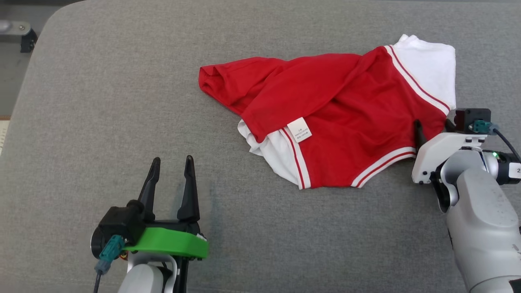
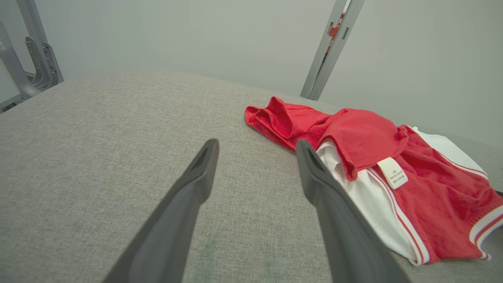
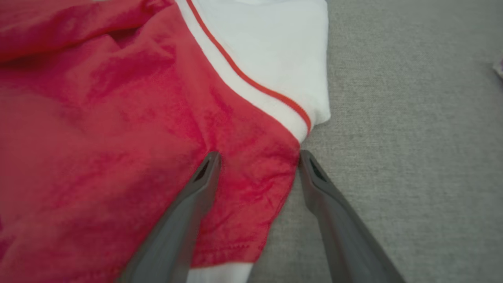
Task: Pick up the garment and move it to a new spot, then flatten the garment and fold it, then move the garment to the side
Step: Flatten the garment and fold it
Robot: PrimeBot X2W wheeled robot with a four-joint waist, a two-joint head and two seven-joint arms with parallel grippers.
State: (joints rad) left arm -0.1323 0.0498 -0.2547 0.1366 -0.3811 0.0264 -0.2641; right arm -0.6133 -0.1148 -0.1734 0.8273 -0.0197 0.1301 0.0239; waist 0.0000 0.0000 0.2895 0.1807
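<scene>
A crumpled red garment (image 1: 333, 110) with white panels, red-and-white stripes and a white label lies on the grey cushion, right of centre. My right gripper (image 1: 431, 129) is open at its right edge; in the right wrist view (image 3: 259, 159) one finger rests on the red cloth (image 3: 118, 118) and the other on the cushion, straddling the hem. My left gripper (image 1: 171, 167) stands open over bare cushion at the lower left, well apart from the garment (image 2: 373, 165), nothing between its fingers (image 2: 204, 169).
The grey fabric cushion (image 1: 122, 101) spans the whole work area, with its rounded corner at the top left. Beyond that corner sits a metal bracket (image 1: 20, 34). A grey metal post (image 2: 334, 43) stands behind the cushion against a pale wall.
</scene>
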